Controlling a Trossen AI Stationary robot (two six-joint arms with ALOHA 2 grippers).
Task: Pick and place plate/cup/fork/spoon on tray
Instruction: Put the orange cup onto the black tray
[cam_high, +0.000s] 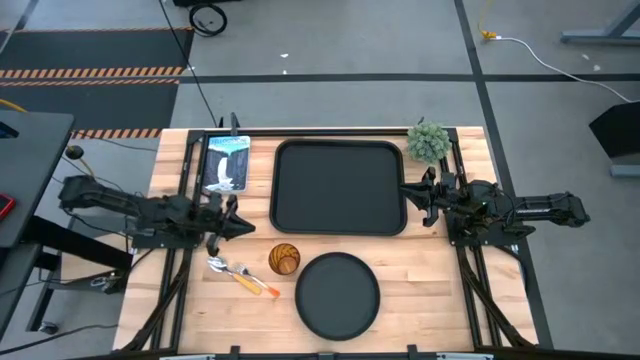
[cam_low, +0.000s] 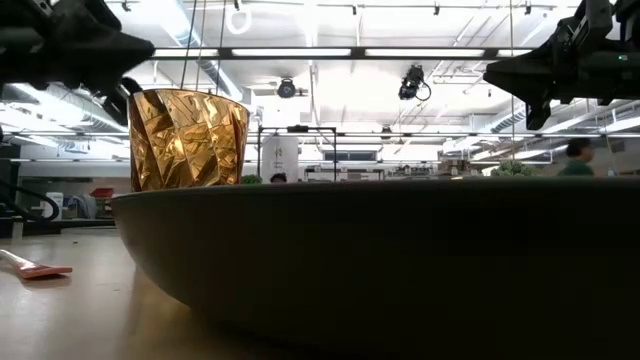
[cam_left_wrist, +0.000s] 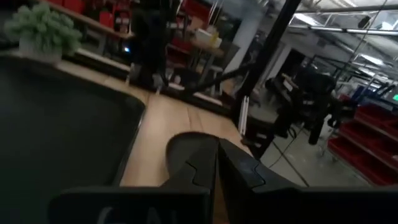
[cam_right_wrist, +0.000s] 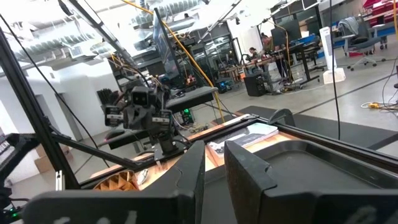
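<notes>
The black tray (cam_high: 340, 187) lies at the table's middle. The round black plate (cam_high: 337, 292) rests flat near the front edge, and it fills the low view (cam_low: 380, 250). The amber ribbed cup (cam_high: 284, 259) stands upright to the plate's left; it also shows in the low view (cam_low: 187, 138). The fork and the spoon (cam_high: 240, 275), both with orange handles, lie side by side to the left of the cup. My left gripper (cam_high: 245, 228) is shut and empty, above the table to the left of the cup and the tray's left edge. My right gripper (cam_high: 408, 196) hovers at the tray's right edge, empty, with a narrow gap between its fingers (cam_right_wrist: 249, 174).
A green fuzzy plant ball (cam_high: 428, 142) stands at the tray's far right corner. A printed booklet (cam_high: 226, 163) lies left of the tray. Bare wood lies right of the plate. The tray's rim (cam_left_wrist: 134, 109) shows in the left wrist view.
</notes>
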